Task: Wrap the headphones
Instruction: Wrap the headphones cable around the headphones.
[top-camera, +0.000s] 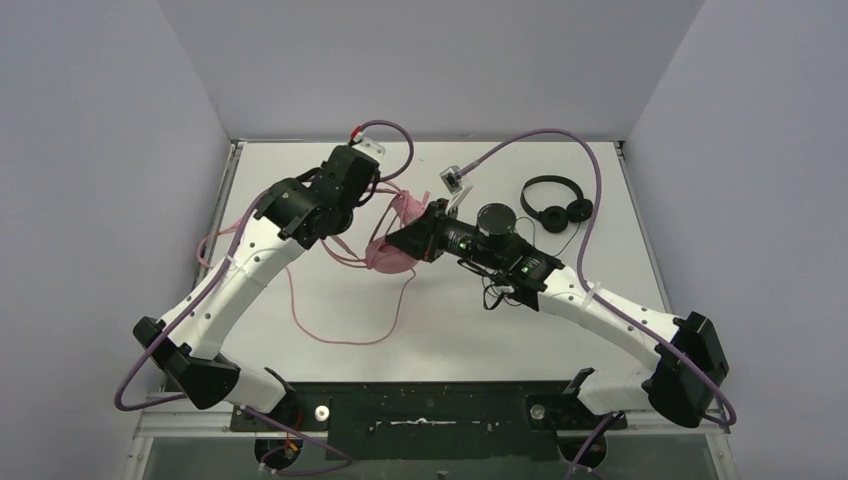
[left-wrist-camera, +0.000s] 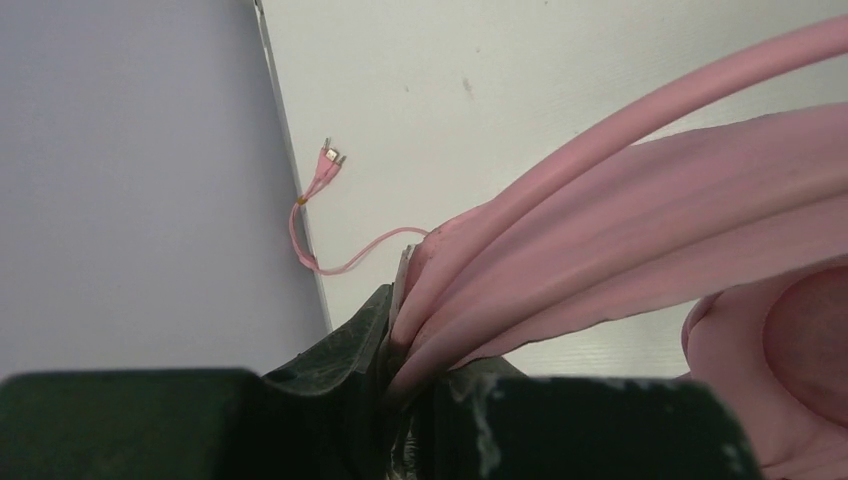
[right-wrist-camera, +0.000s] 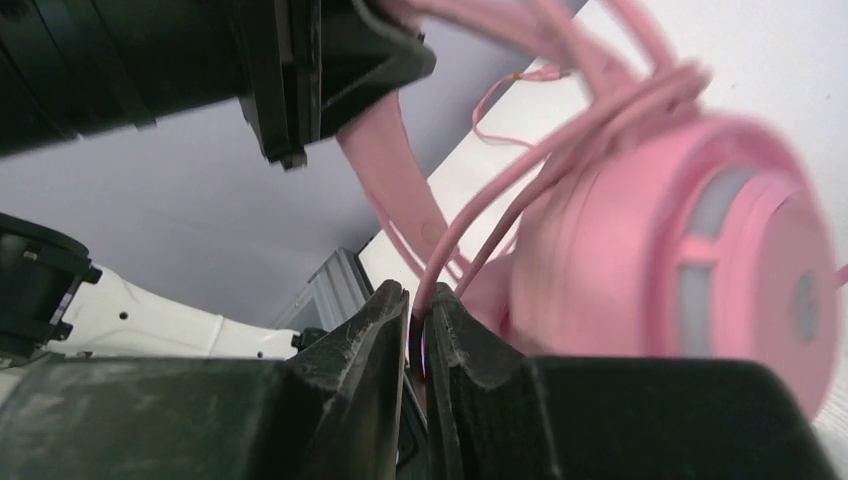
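Note:
The pink headphones (top-camera: 392, 258) hang above the middle of the table between both grippers. My left gripper (top-camera: 380, 192) (left-wrist-camera: 405, 345) is shut on the pink headband (left-wrist-camera: 640, 200) together with strands of pink cable. An ear cup (left-wrist-camera: 790, 370) hangs just to the right of it. My right gripper (top-camera: 397, 243) (right-wrist-camera: 420, 305) sits beside the other ear cup (right-wrist-camera: 690, 260), its jaws partly open around a strand of the pink cable (right-wrist-camera: 480, 220). The rest of the cable (top-camera: 340, 338) loops loosely over the table, with its plugs (left-wrist-camera: 331, 158) near the left wall. The black headphones (top-camera: 555, 203) lie at the back right.
The black pair's thin cable (top-camera: 495, 295) trails under my right arm. Grey walls close in the table on the left, back and right, and the metal table rim (left-wrist-camera: 290, 170) runs along the left wall. Purple arm cables (top-camera: 590, 180) arc over the back.

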